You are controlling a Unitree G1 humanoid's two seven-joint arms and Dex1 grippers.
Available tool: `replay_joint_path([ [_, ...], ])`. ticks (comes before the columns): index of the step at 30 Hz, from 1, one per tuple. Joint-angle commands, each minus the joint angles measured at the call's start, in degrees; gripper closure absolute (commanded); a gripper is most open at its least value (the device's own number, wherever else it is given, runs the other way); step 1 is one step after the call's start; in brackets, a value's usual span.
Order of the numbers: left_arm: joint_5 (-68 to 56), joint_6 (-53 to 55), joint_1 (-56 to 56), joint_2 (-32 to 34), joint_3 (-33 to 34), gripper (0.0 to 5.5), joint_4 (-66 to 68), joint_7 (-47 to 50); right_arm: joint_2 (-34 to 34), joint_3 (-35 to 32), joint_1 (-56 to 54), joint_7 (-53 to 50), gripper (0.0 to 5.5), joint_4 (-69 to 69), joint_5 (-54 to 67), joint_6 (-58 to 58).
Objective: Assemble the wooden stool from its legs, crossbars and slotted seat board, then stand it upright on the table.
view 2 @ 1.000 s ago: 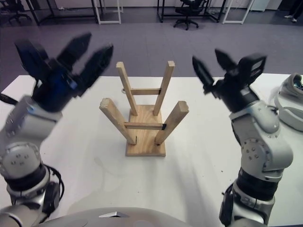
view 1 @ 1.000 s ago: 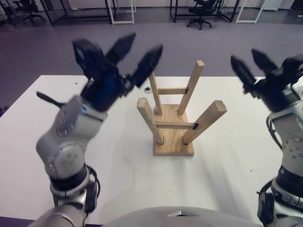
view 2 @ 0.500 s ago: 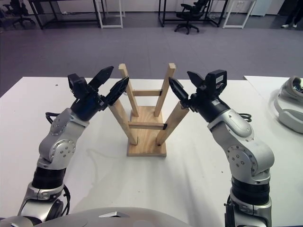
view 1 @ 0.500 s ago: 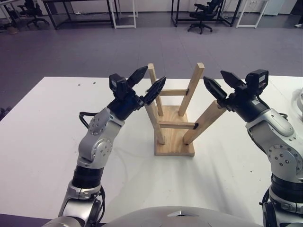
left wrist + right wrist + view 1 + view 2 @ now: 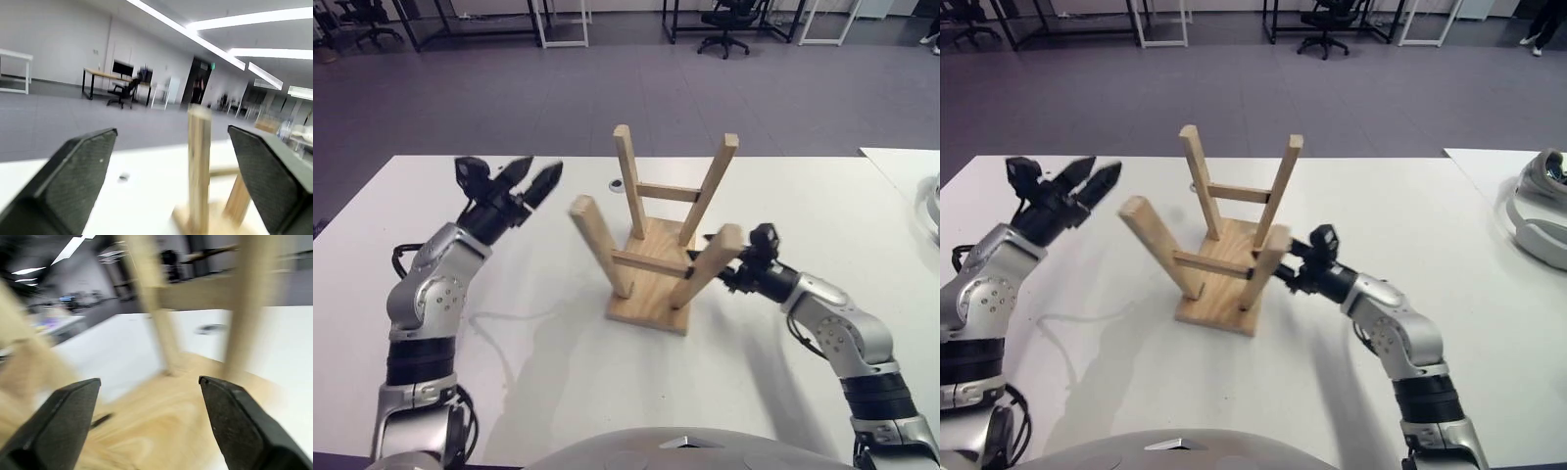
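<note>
The wooden stool [image 5: 651, 257] rests upside down on the white table [image 5: 558, 392], seat board [image 5: 644, 305] flat, four legs up, crossbars between them. My right gripper [image 5: 728, 268] is low beside the near right leg [image 5: 707, 266], open, its fingertips at that leg; whether they touch it I cannot tell. In the right wrist view the gripper [image 5: 149, 380] has the seat board [image 5: 161, 431] ahead between its spread fingers. My left gripper [image 5: 527, 180] hangs open, well left of the stool and apart from it. The left wrist view has one leg [image 5: 199, 166] beyond the open gripper [image 5: 172, 129].
A thin cable's shadow lies on the table by my left arm. A small round hole [image 5: 616, 183] is behind the stool. A white headset [image 5: 1542, 206] sits on the neighbouring table to the right, across a gap. Office chairs and desks stand far behind.
The right gripper dropped from beside the leg tops to the near right leg. The stool slid left and turned a little. The left gripper drew back to the left, away from the stool.
</note>
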Motion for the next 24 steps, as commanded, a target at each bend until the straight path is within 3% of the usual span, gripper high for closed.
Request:
replay_joint_path([
  [1, 11.02, -3.77, 7.83, 7.03, -3.81, 1.31, 2.56, -7.78, -1.13, 7.97, 5.72, 2.16, 1.74, -8.05, -3.25, 1.53],
  [2, 12.93, -4.31, 9.68, 8.79, -4.06, 1.31, 3.27, -9.85, -1.76, 8.31, 8.04, 1.84, 1.74, -9.12, -4.25, 1.18],
  [7, 16.95, -3.15, 16.93, 16.3, -2.37, 1.31, 3.54, -17.33, -8.37, -4.28, 17.28, 3.23, 1.74, -0.5, -7.9, -4.58],
  [10, 18.14, 0.18, 20.77, 18.83, -5.8, 1.31, -2.3, -20.71, -7.25, -7.49, 5.9, 0.41, 1.74, 15.69, -12.59, -9.43],
  [14, 29.49, 0.3, 23.16, 24.95, -14.41, 1.31, -6.74, -22.52, -2.34, -3.66, -16.75, -5.35, 1.74, 46.94, -24.72, -19.82],
  [18, 34.32, -0.03, 16.83, 16.03, -20.61, 1.31, -4.65, -16.88, 2.92, 5.38, -27.32, -0.61, 1.74, 65.78, -36.4, -31.12],
  [21, 35.37, 0.72, 13.2, 8.65, -20.98, 1.31, -1.54, -10.47, 2.21, 6.68, -23.82, 9.06, 1.74, 66.47, -36.75, -35.32],
  [24, 34.3, 0.34, 11.3, -0.32, -17.58, 1.31, 1.92, -1.48, -0.12, 5.02, -16.17, 13.47, 1.74, 57.1, -33.33, -34.66],
])
